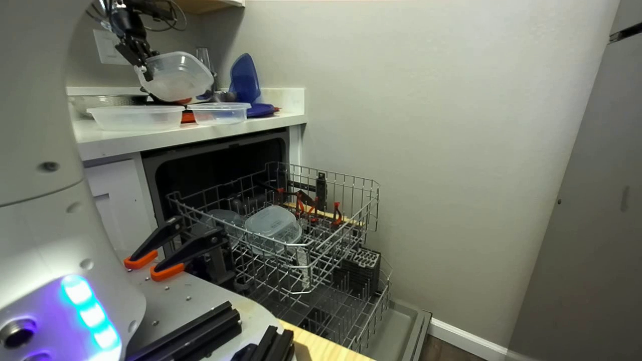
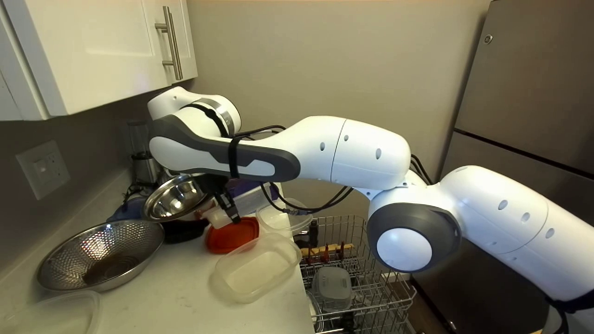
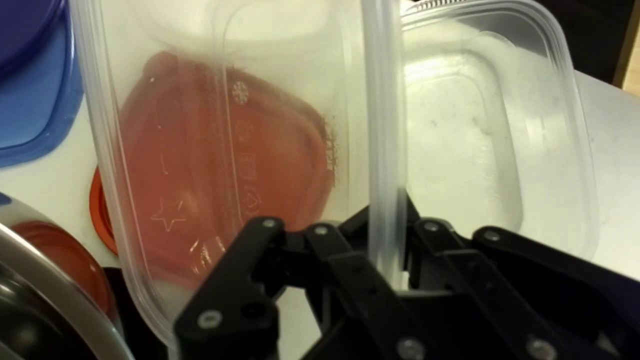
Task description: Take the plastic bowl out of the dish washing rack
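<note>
A robot's pincer (image 3: 388, 225), clamped on one thin side wall with barely a gap, holds a clear plastic bowl (image 1: 178, 77) tilted above a white counter (image 2: 181, 297), outside the wire dish rack (image 1: 297, 244) pulled from a dishwasher (image 1: 150, 173). The bowl is probably the one the task names, which would leave only the setting down; similar containers in the rack leave some doubt. Gripping a side makes sense, since the wall is slim enough to straddle while the broad middle offers nothing to pinch, though the far end may sag or swing. See-through and rounded at the corners, the bowl bears a star on its base, and a smooth red-orange lid (image 2: 232, 235) shows through it in the wrist view. A wide, shallow clear tub (image 2: 257, 269) sits upright near the counter's edge, perhaps kept there within easy reach. Beyond it lie a colander (image 2: 102, 253) of perforated steel and a tipped, mirror-bright mixing bowl (image 2: 174, 202). In the rack, a bluish translucent container (image 1: 273, 225) rests base up, presumably to drain, beside a rounder pale dish (image 1: 220, 220) partly hidden by the wires.
</note>
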### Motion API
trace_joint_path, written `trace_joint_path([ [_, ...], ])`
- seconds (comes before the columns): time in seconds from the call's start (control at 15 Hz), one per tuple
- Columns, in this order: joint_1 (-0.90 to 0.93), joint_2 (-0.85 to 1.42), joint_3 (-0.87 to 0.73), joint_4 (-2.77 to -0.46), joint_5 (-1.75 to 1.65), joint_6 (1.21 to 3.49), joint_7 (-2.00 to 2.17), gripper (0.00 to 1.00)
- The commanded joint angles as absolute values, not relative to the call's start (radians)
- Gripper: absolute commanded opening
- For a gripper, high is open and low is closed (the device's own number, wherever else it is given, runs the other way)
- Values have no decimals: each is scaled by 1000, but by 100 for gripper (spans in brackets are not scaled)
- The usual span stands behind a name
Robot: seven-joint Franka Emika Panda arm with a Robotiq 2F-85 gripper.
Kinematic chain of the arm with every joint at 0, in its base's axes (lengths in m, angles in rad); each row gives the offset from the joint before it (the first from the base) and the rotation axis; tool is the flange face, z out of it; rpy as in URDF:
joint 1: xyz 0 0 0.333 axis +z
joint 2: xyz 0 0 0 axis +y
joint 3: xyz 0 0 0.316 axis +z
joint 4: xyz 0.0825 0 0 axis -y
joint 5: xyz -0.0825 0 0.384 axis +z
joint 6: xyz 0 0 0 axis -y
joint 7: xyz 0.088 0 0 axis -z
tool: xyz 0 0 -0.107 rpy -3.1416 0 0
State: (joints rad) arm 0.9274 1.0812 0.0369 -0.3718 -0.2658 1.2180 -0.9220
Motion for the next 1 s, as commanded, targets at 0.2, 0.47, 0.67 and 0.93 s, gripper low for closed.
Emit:
trace_joint_path([
  [0.2, 912, 1076, 60, -390, -207, 1275, -992, 1],
  [0.47, 909, 1087, 58, -387, -199, 1276, -987, 1],
  [0.67, 918, 1090, 48, -388, -208, 1265, -959, 1],
  [0.93, 918, 1092, 47, -388, -208, 1265, -959, 4],
])
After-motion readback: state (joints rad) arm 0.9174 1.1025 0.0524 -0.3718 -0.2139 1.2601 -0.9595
